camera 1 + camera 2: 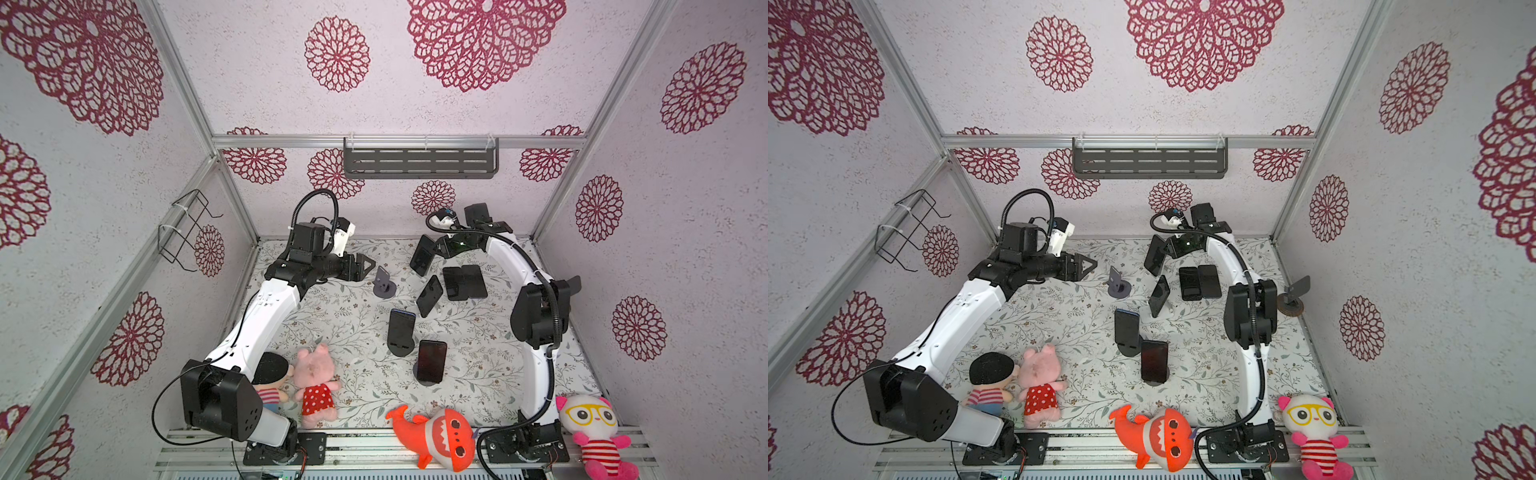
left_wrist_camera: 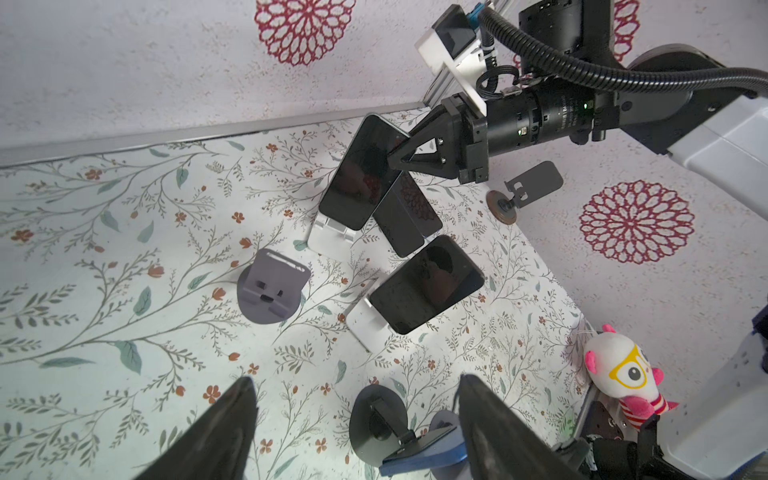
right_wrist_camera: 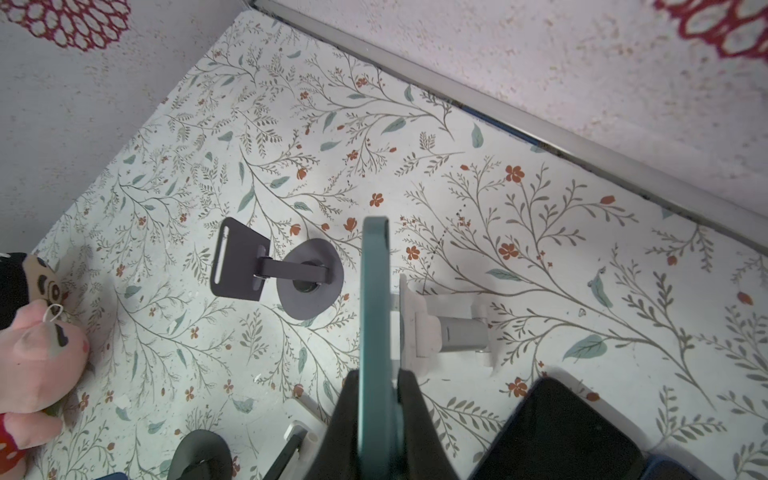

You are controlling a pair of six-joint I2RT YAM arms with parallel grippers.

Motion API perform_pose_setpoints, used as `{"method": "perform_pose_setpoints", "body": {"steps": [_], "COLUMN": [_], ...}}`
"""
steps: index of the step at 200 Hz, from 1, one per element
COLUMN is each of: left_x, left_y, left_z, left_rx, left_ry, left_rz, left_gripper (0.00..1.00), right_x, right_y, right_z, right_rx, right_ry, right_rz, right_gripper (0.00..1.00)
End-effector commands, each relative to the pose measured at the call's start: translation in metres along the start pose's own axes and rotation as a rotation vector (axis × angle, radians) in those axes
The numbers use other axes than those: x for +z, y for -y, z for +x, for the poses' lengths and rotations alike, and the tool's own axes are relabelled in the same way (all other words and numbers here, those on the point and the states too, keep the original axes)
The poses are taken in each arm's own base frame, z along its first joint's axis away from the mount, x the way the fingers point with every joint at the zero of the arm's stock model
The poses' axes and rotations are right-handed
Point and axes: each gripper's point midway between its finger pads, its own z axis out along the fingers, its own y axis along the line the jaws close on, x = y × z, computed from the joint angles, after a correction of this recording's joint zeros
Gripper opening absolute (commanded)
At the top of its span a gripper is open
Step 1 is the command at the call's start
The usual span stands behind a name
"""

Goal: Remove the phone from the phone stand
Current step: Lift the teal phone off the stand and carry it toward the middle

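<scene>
Bare mat [image 1: 328, 320] between grey stand [image 1: 384, 286] and pink plush [image 1: 316, 380]; phones [image 1: 432, 359] on stands [image 1: 402, 351] crowd centre-right; toys [image 1: 436, 436] line front edge.

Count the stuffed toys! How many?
4: a black-haired doll and pink pig front left, an orange shark front middle, a white cat in glasses front right. Others may be hidden.
</scene>
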Motion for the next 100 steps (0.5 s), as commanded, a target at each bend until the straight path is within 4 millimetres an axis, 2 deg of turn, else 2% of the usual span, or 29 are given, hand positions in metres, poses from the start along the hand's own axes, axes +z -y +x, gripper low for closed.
{"method": "perform_pose_setpoints", "body": {"steps": [1, 30, 48, 68, 100], "left_x": [-0.004, -0.011, -0.014, -0.015, -0.017], "left_y": [0.010, 0.017, 0.023, 0.031, 0.043], "left_z": [-0.010, -0.034, -0.045, -0.050, -0.048], "left_rx": [0.067, 0.110, 0.129, 0.159, 0.201], "left_ry": [-0.005, 0.044, 0.072, 0.089, 0.091], "left_rz": [0.062, 0.133, 0.190, 0.254, 0.345], "left_gripper": [0.77, 0.73, 0.70, 0.65, 0.62], "right_x": [-0.069, -0.088, -0.096, -0.105, -0.113], "right_y": [-0.049, -0.068, -0.087, -0.117, -0.160], "right_z": [-0.069, -0.082, -0.083, -0.080, -0.068], "right_rx": [-0.082, -0.080, -0.094, -0.130, -0.167], "right_ry": [0.192, 0.221, 0.227, 0.221, 0.183], "right_rz": [-0.066, -0.104, -0.150, -0.215, -0.336], "right_gripper": [0.00, 0.00, 0.00, 0.00, 0.00]}}
